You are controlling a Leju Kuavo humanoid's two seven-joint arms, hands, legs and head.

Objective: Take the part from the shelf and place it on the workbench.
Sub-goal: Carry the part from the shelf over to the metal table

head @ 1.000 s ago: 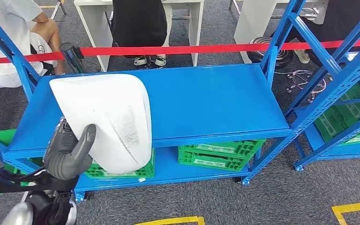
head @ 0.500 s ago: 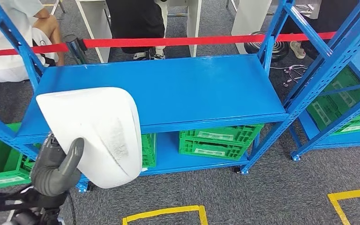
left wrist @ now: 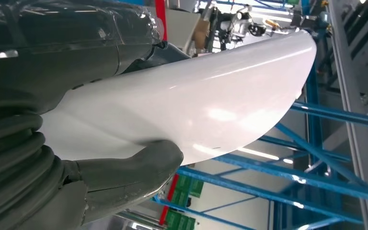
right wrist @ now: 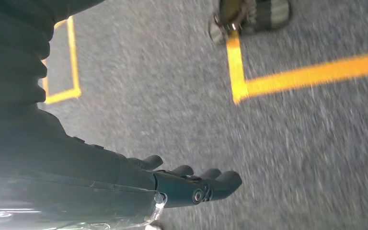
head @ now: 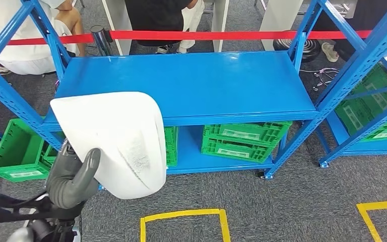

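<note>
a curved white part (head: 116, 141) is being held in the left hand (head: 73, 174), seen low on the left in the head view; the thick grey thumb (head: 87, 166) is being pressed against the near face of the part, and the darker fingers are being kept behind it, out of sight. in the left wrist view the same grip is being shown close up: the thumb (left wrist: 134, 175) is being laid under the glossy white shell (left wrist: 191, 103), and the hand's grey ribbed cover (left wrist: 14, 163) is being seen just behind it. the part is being carried in the air in front of the blue shelf (head: 191, 83), with its upper edge overlapping the shelf's front left corner in the picture and its lower end hanging over the grey carpet (head: 292, 206); it is not being rested on any surface.

the right hand (right wrist: 182, 184) is being held with nothing in it, its dark fingers stretched out side by side above the carpet, where yellow tape lines (right wrist: 306, 72) are being crossed.

further out, green crates (head: 242, 138) are being kept on the shelf's lower board, and another green crate (head: 17, 151) is being seen at the left by the shelf's leg. a yellow tape square (head: 184, 224) is being shown on the floor in front of the shelf. a red barrier tape (head: 206, 35) is being stretched behind the shelf, and beyond it people's legs (head: 176, 25) are being seen by white table legs
</note>
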